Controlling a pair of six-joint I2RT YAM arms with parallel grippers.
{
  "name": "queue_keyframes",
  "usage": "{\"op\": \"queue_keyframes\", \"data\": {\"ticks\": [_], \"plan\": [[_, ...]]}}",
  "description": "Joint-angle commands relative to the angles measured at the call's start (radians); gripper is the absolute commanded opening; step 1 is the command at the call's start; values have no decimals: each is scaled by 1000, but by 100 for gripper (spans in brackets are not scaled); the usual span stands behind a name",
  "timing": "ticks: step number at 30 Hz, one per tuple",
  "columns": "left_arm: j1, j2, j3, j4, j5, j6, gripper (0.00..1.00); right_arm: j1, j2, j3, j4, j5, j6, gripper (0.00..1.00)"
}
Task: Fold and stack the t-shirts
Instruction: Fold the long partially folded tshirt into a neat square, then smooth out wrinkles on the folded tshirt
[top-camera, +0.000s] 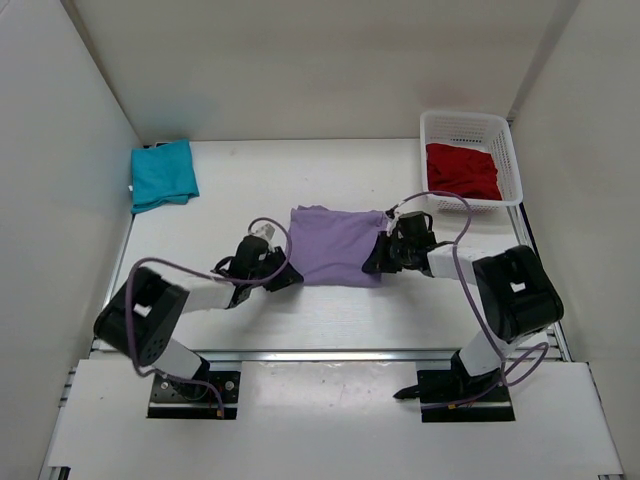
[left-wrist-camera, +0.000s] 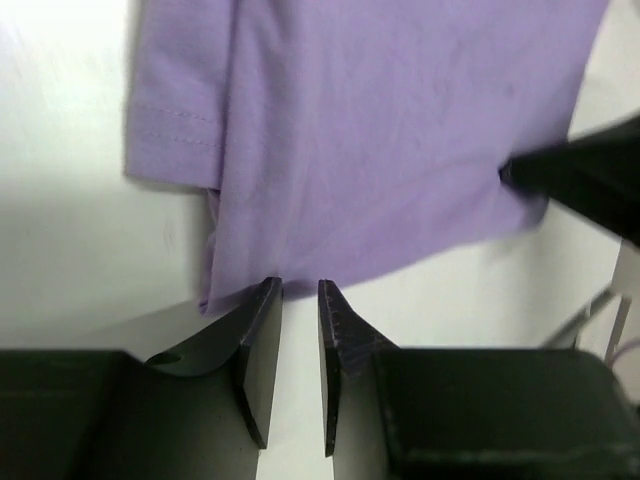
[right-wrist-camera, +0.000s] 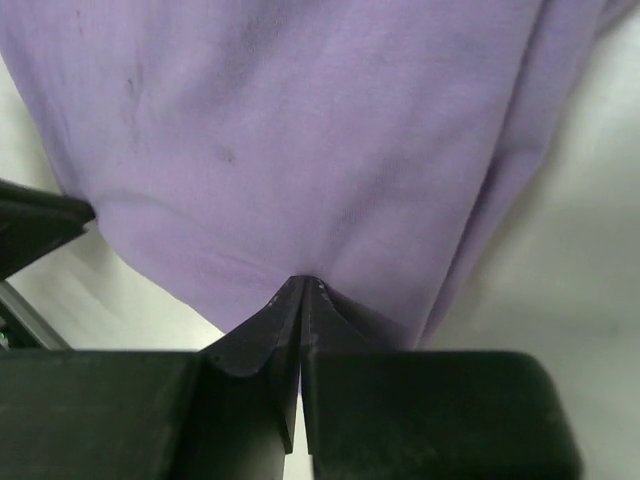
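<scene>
Overhead view: lavender t-shirt lies partly folded in mid-table, used below as the landmark. Left gripper sits at its near-left corner, right gripper at its near-right edge; both arms angle inward toward it. Teal t-shirt lies folded well to the far left of the lavender one. Red t-shirt sits inside the white basket, to the far right. Nothing lies between either gripper and the lavender cloth.

Left wrist view: lavender t-shirt fills the upper frame, stitched sleeve hem on the left. Left gripper has its jaws slightly apart, a narrow gap between them, tips just at the cloth's near edge, nothing held. Dark part of the other arm intrudes at right.

Right wrist view: right gripper is pinched closed, tips meeting on the lavender t-shirt's near hem.
</scene>
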Motion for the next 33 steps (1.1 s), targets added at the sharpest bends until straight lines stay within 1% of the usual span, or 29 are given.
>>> {"op": "queue_keyframes", "data": {"ticks": [1,3,5,6,7,9,10,11,12,13,17,20,23,26,28,29,31,32,33], "plan": [[-38,-153,-71,-78,-13,-6,33,-1,-82,-13,-83,-9,-52,1],[-41,-252,-42,-133,-47,-11,35,-7,-129,41,-108,-32,-64,2],[-18,-288,10,-145,-39,-13,36,-8,-149,83,-106,-64,-52,2],[-19,-283,24,-158,-38,-16,37,-17,-143,100,-99,-80,-55,2],[-10,-274,74,-173,-52,-2,37,-31,-121,128,-96,-75,-54,2],[5,-186,154,-179,-61,20,37,-40,-55,177,-82,-91,-50,1],[10,-117,205,-179,-41,27,37,-51,-10,214,-66,-92,-40,0],[17,-80,261,-172,-4,20,36,-60,31,238,-54,-106,-40,0],[31,-5,311,-168,14,26,36,-57,71,261,-56,-89,-41,1],[40,64,332,-164,37,26,36,-68,93,291,-59,-78,-43,0],[66,210,429,-142,39,34,36,-119,203,363,-49,-71,-41,0],[145,293,451,-101,48,15,35,-157,269,384,-45,-80,-27,0],[201,326,411,-44,75,-3,35,-162,297,392,-53,-74,-46,0],[228,291,330,55,125,-49,38,-159,323,397,-59,-74,-41,0],[222,248,274,86,132,-59,42,-154,328,417,-56,-84,-38,0],[214,211,267,100,125,-54,46,-147,325,429,-66,-80,-41,1],[202,156,216,129,126,-42,58,-142,302,443,-82,-68,-43,0],[192,122,220,129,125,-36,76,-130,294,455,-91,-66,-49,0],[188,103,214,105,105,-16,97,-119,273,460,-88,-71,-49,0]]}}
